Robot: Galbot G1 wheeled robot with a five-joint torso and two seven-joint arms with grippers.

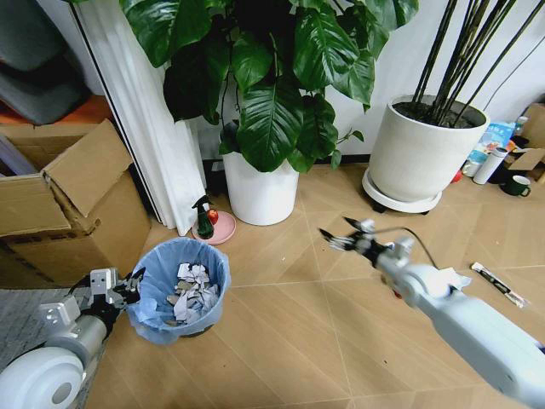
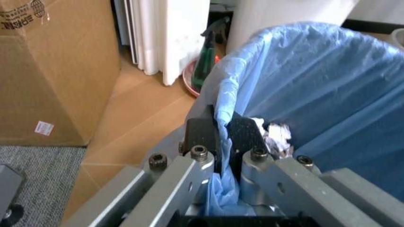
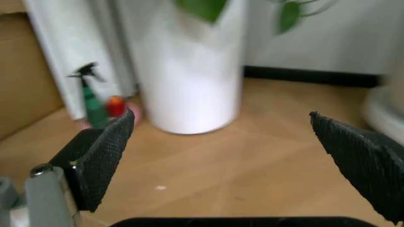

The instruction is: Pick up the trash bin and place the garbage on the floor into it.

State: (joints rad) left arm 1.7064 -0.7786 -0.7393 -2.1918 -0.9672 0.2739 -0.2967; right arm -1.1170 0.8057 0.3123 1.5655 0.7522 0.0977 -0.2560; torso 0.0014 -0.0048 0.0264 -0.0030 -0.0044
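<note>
Trash bin (image 1: 181, 290), rim pinched by left gripper (image 2: 221, 137), holds paper scraps (image 1: 192, 290).

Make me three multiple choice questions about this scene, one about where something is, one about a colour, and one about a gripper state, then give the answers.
1. Where is the green spray bottle?
A. Inside the trash bin
B. On a pink dish beside the white plant pot
C. On the cardboard box

2. What colour is the bag lining the trash bin?
A. Black
B. Yellow
C. Light blue

3. What is the left gripper doing?
A. Clamped on the bin's rim
B. Hanging open above the floor
C. Holding the spray bottle

Answers:
1. B, the head view shows the bottle on the pink dish next to the white plant pot.
2. C, the crinkly liner folded over the rim is light blue.
3. A, the left wrist view shows its fingers closed on the bagged rim, while the right gripper is open in the air.
</note>
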